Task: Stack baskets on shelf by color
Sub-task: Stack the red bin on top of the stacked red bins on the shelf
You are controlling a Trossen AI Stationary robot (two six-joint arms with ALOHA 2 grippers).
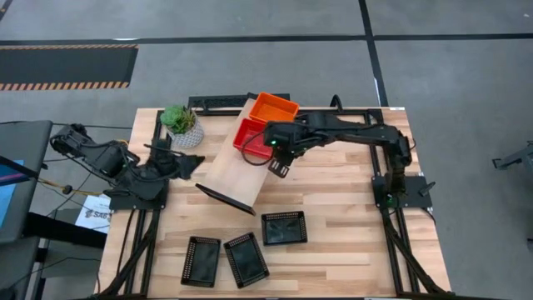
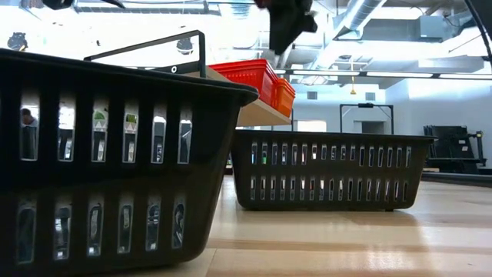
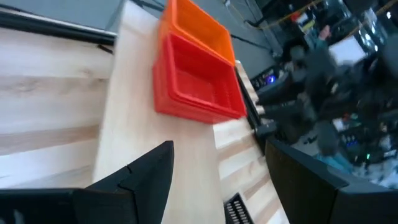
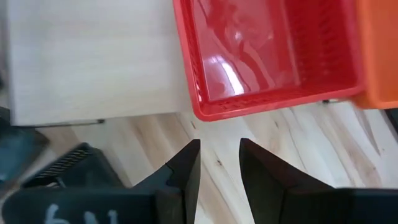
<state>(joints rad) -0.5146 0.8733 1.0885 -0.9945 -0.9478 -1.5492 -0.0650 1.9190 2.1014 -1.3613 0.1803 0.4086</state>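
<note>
The shelf (image 1: 237, 167), a light-wood board, lies slantwise on the table. At its far end rest a stack of red baskets (image 1: 249, 133) and a stack of orange baskets (image 1: 275, 107), side by side. Three black baskets (image 1: 201, 260) (image 1: 246, 258) (image 1: 284, 227) stand apart on the table near its front edge. My right gripper (image 1: 279, 172) (image 4: 219, 146) hangs open beside the shelf's right edge, just in front of the red stack (image 4: 267, 56), with nothing between its fingers. My left gripper (image 1: 191, 162) (image 3: 217, 168) is open, left of the shelf, pointing toward it.
A potted plant (image 1: 183, 125) stands at the table's far left, close to my left arm. The shelf's dark metal end frame (image 1: 225, 198) rises at its near end. In the low view a black basket (image 2: 108, 154) fills the foreground, with another (image 2: 330, 169) behind it.
</note>
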